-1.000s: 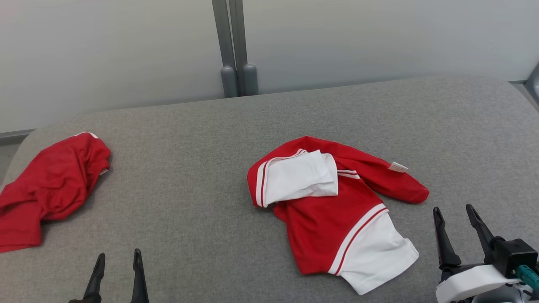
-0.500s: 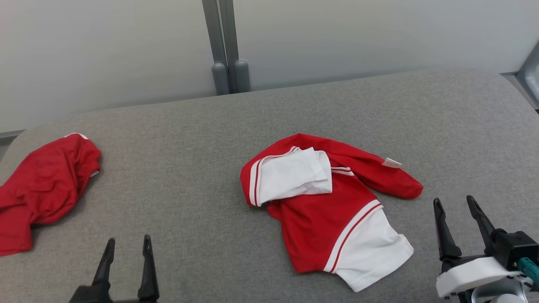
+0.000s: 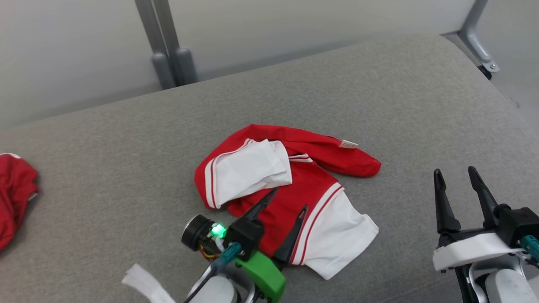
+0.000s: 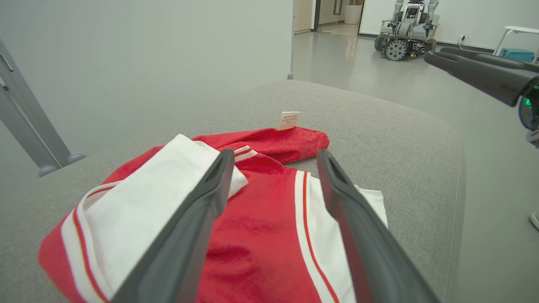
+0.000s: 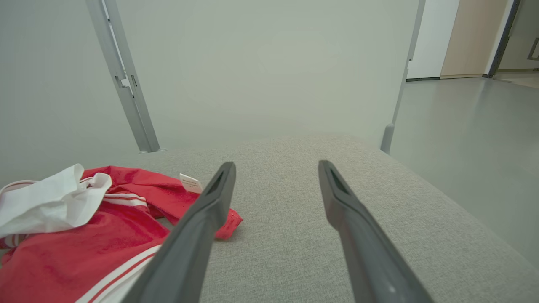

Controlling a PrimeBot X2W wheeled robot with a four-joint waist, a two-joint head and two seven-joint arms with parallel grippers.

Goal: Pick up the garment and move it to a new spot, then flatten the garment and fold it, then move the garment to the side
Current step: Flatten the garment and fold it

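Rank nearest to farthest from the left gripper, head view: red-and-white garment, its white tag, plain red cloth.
1. Red-and-white garment, right beneath the left gripper.
2. White tag, on the far sleeve.
3. Plain red cloth, at the far left edge.

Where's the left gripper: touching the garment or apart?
Cannot tell: in the head view the left gripper overlaps the garment, fingers open; neither gap nor contact shows.

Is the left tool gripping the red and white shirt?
No, the left tool stands open, jaws spread wide over the red and white shirt with no cloth pinched between them.
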